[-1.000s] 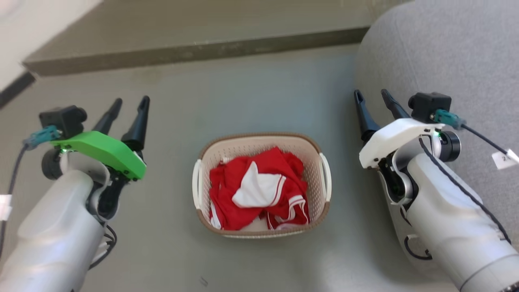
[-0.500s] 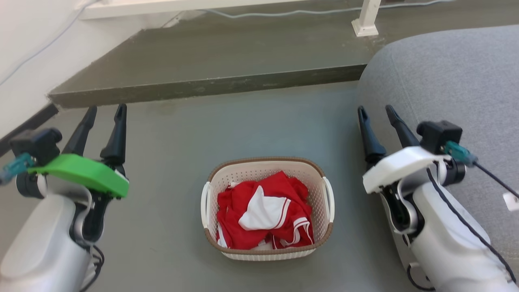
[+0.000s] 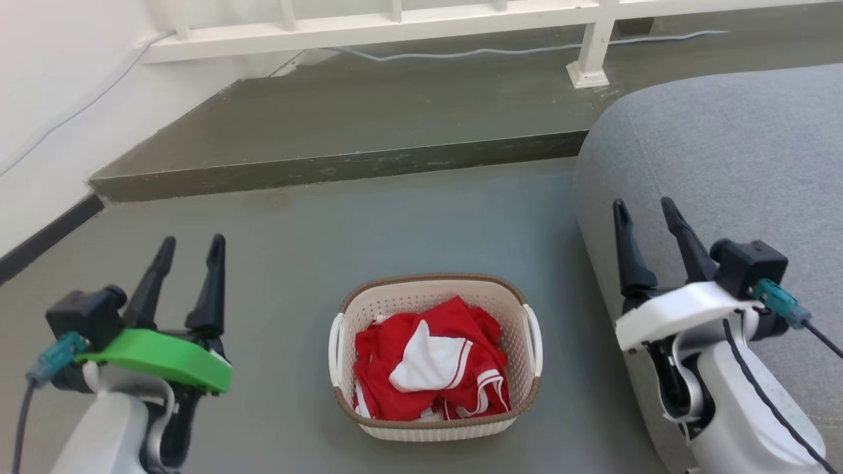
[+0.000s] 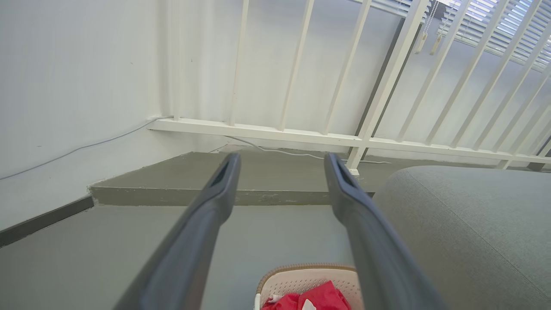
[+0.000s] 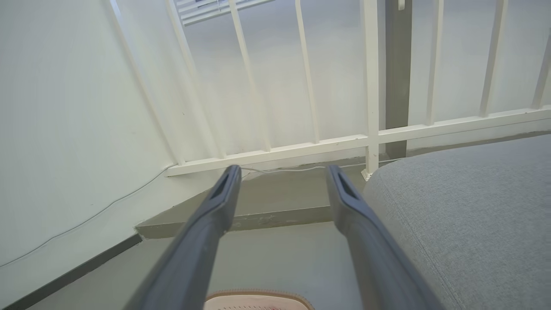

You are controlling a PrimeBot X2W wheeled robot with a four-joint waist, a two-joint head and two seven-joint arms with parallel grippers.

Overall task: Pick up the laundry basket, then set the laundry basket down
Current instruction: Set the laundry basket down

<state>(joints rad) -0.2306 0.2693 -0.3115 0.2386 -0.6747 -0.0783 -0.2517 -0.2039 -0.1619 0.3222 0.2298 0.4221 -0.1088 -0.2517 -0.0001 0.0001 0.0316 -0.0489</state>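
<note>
The laundry basket [image 3: 408,301] stands on the grey floor at centre, cream and perforated, with a brown rim and white side handles. Red and white clothes [image 3: 431,359] fill it. My left gripper [image 3: 190,245] hangs open to the basket's left, well apart from it, fingers pointing away from me. My right gripper [image 3: 645,209] is open to the basket's right, in front of the grey cushion. In the left wrist view the gripper [image 4: 280,160] points at the railing, with the basket's rim [image 4: 308,268] at the bottom edge. The right wrist view has its gripper [image 5: 280,172] open and a bit of the basket's rim [image 5: 258,295] below.
A large grey cushion [image 3: 724,171] rises at the right, close to my right arm. A low step [image 3: 342,164] runs across behind the basket. Beyond it are a white railing [image 3: 421,23], a cable [image 3: 500,49] and a white wall [image 3: 59,92] at the left.
The head camera has tilted up, so the basket sits lower in the picture and the railing has come into sight. Both grippers remain open beside the basket.
</note>
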